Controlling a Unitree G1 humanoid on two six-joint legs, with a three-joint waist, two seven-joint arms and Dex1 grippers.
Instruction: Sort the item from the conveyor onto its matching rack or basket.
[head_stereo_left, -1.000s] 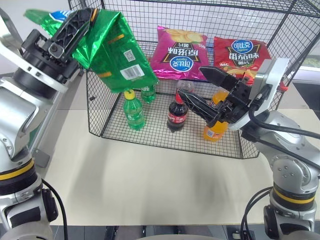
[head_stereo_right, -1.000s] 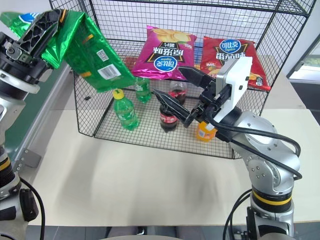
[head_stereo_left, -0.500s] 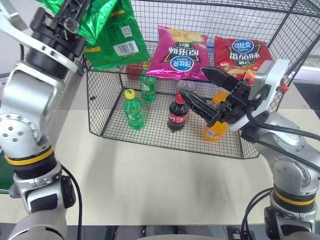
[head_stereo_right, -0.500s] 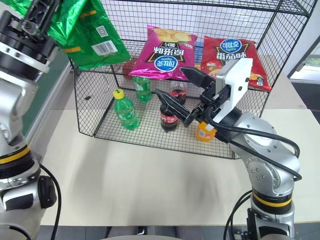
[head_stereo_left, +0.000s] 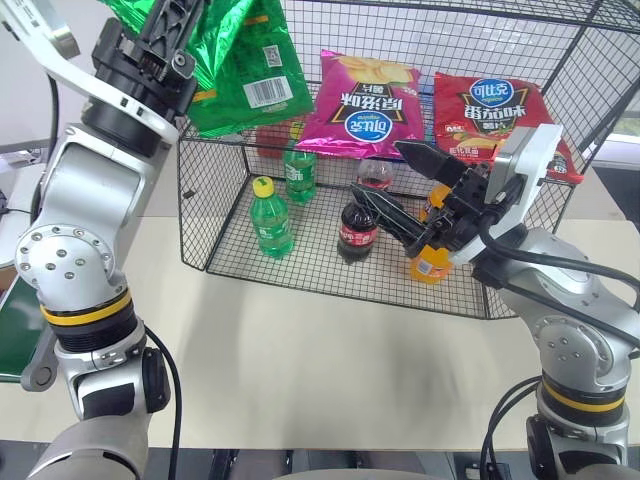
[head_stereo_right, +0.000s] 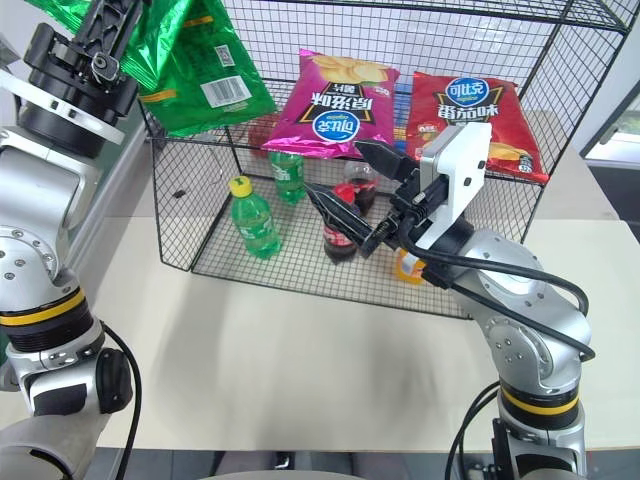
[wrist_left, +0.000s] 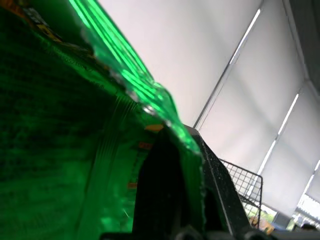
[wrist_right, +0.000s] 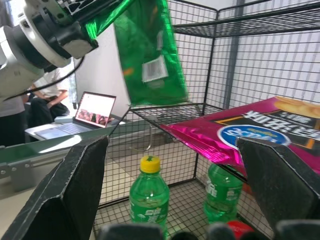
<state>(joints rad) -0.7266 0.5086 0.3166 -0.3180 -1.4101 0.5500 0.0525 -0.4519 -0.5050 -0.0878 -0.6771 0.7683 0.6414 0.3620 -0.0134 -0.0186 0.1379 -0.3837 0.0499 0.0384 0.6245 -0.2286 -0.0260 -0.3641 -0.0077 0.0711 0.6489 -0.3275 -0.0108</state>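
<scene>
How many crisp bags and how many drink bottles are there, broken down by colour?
Green crisp bag, held in the left claw: 1
Magenta crisp bag: 1
Red crisp bag: 1
Green bottles: 2
Dark cola bottles: 2
Orange bottles: 2
Total: 3 bags, 6 bottles, 9 things.

A robotics lab or demonstration room is indicated. A mock shop display is set up in a black wire cage (head_stereo_left: 520, 40) on a pale counter (head_stereo_left: 300, 370), stocked with crisp bags and drink bottles. A conveyor (wrist_right: 35, 152), an open laptop (wrist_right: 92, 112), seated people (wrist_right: 47, 102) and blind-covered windows (wrist_left: 280, 100) are seen beyond.
</scene>
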